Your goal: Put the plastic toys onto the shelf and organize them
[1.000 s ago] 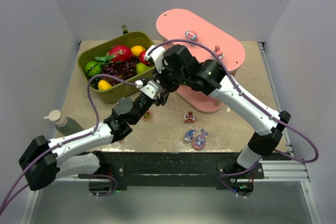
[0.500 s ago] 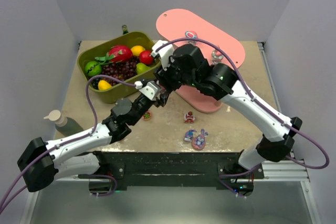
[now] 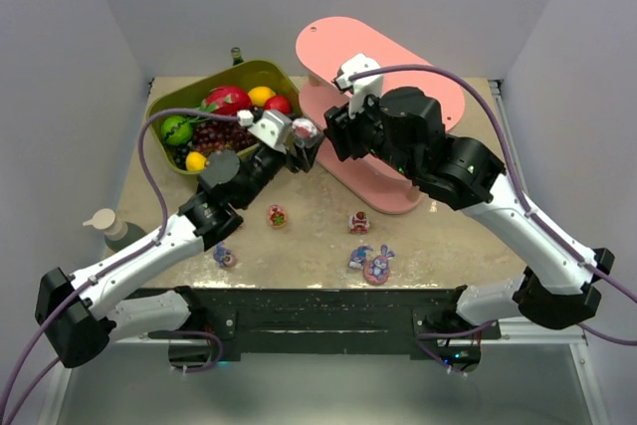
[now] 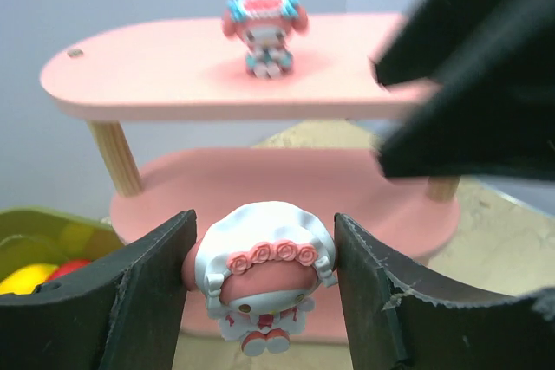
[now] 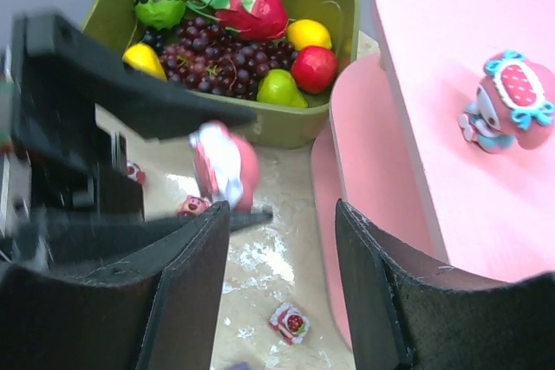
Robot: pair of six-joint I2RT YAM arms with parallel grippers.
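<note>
Both my claws are black, the left claw (image 4: 264, 288) and the right claw (image 5: 276, 288). The bonnet figurine (image 4: 263, 270) in my left claw has a white bonnet with a row of pink roses, a white face under a pink hood and red touches on white below.

The shelf (image 4: 165, 84) has pink boards and pale wooden uprights. On its top board, the spotted figurine (image 5: 507, 101) wears a red cap with white dots and blue bows.

The basket (image 5: 342, 2) is olive green. It holds:
- a green watermelon (image 5: 160, 3) with a black zigzag
- a red-pink dragon fruit (image 5: 251, 8) with green leaves
- dark purple grapes (image 5: 204, 62)
- 2 yellow lemons (image 5: 309, 34)
- a red apple (image 5: 314, 68)
- a yellow-green pear (image 5: 279, 88)

The worktop (image 3: 309, 236) is mottled beige.
</note>
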